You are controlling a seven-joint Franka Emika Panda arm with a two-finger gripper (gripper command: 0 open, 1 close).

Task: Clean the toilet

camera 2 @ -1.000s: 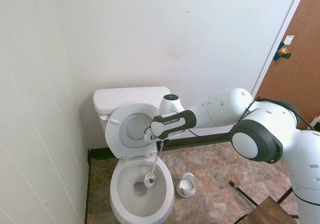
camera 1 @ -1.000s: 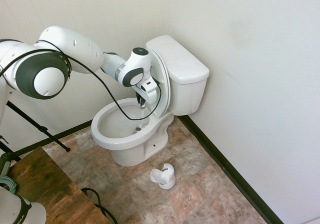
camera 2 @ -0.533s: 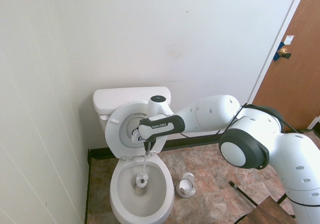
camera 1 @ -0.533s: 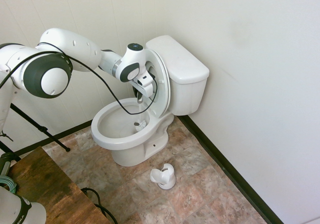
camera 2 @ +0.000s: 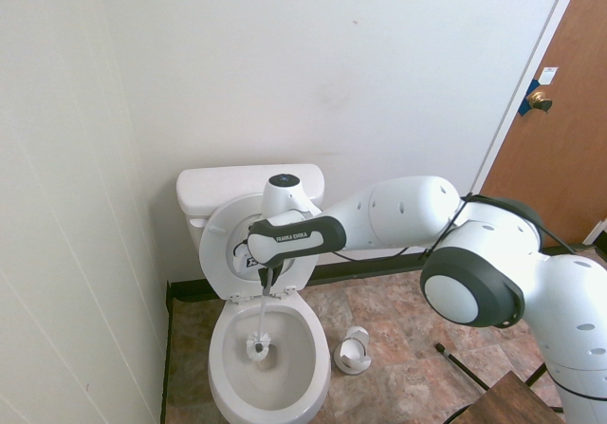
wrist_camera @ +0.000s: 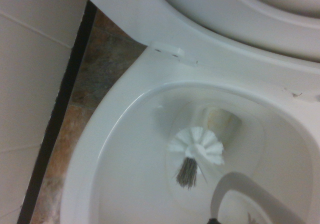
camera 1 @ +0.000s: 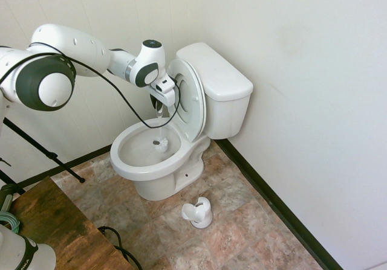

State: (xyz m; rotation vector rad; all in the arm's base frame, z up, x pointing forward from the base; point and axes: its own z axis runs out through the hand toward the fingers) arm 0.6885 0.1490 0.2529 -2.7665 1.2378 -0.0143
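The toilet stands against the rear wall of the room, close to the corner, with its tank touching that wall. The seat and lid are raised and lean back against the tank. The bowl is open to view from above.

The pincer points straight down over the bowl, in front of the raised seat. It is clenched on the upper end of the brush handle, a thin white rod that hangs upright from it into the bowl. The brush head sits low inside the bowl, near its middle. The wrist view shows the brush head as a white ribbed disc with a tuft of grey bristles, positioned over the drain opening. Whether it touches the ceramic cannot be determined.

The brush holder stands on the tiled floor beside the toilet base, apart from it. A wooden table occupies the near corner of the first exterior view. A brown door appears at the right edge of the second exterior view.
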